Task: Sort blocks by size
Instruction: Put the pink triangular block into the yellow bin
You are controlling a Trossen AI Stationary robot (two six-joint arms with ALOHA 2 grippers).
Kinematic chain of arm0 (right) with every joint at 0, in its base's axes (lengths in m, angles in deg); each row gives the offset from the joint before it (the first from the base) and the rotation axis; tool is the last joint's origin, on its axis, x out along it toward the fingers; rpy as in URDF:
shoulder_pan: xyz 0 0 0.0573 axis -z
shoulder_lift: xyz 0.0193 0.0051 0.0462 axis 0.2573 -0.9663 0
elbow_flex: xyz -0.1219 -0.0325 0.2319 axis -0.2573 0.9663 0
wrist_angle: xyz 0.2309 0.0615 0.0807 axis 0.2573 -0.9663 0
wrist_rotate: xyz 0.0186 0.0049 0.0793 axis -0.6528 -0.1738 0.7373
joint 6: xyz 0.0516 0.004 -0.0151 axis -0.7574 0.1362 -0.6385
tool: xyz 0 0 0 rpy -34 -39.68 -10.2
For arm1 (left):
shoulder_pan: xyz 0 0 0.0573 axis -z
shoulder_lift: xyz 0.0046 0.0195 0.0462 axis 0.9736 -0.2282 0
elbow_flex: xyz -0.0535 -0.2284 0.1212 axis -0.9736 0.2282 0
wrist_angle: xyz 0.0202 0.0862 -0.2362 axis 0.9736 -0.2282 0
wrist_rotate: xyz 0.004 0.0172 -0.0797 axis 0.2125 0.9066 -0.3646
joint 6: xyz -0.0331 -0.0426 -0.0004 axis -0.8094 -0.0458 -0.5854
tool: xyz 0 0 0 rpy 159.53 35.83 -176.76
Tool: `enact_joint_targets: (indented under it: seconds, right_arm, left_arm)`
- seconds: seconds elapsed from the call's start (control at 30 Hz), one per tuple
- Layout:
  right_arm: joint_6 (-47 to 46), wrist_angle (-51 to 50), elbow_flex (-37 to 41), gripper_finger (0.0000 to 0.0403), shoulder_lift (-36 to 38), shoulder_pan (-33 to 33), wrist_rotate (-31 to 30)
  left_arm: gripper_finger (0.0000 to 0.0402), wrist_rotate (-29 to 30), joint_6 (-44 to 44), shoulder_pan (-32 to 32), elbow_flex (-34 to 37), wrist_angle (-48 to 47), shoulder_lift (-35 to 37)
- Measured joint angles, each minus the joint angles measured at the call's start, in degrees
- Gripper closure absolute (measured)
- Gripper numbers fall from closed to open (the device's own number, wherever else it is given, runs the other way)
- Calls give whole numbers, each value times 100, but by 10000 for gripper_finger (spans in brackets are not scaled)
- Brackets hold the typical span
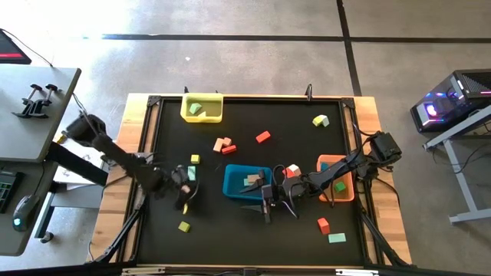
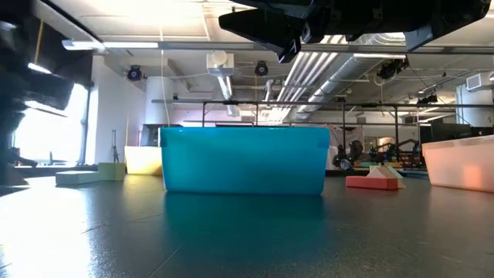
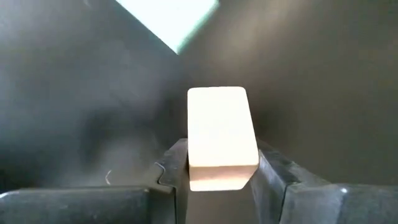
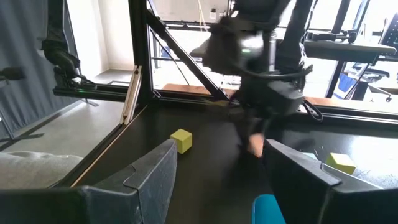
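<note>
We see left gripper point(image 1: 186, 192) left of blue tray point(image 1: 230, 184), pinching pale block point(image 3: 221, 137) between fingers. Right gripper point(image 1: 268, 201) beside blue tray's near edge, fingers spread, nothing held.

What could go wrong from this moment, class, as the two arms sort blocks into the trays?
1. The left pincer grips a pale block only at its lower end, so it might tilt or slip out in transit.
2. The right pincer hangs open beside the blue tray, close to the left arm; the two arms might collide, or the tray might get nudged.
</note>
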State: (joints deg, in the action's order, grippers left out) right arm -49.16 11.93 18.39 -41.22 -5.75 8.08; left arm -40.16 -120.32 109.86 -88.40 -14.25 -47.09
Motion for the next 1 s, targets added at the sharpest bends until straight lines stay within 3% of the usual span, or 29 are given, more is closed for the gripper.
enact_joint_targets:
  seconds: [0.13, 0.3, 0.53, 0.77, 1.0]
  right_arm:
    - [0, 39, 0, 169, -1, 4, 0]
    - [-21, 89, 0, 169, -1, 4, -2]
    - [-155, 85, 0, 169, -1, 4, -11]
    - [-299, 55, 0, 169, -1, 38, -185]
    - [-317, 46, 0, 169, -1, 44, -278]
  left_arm:
    - [299, 524, 1457, -1116, -273, -348, 340]
    - [299, 847, 3713, -2990, -702, -322, 663]
    - [299, 544, 6329, -5667, -1001, 1037, 605]
    - [286, 38, 7094, -7547, -998, 2238, 14]
    - [256, 17, 7419, -8120, -996, 2641, -396]
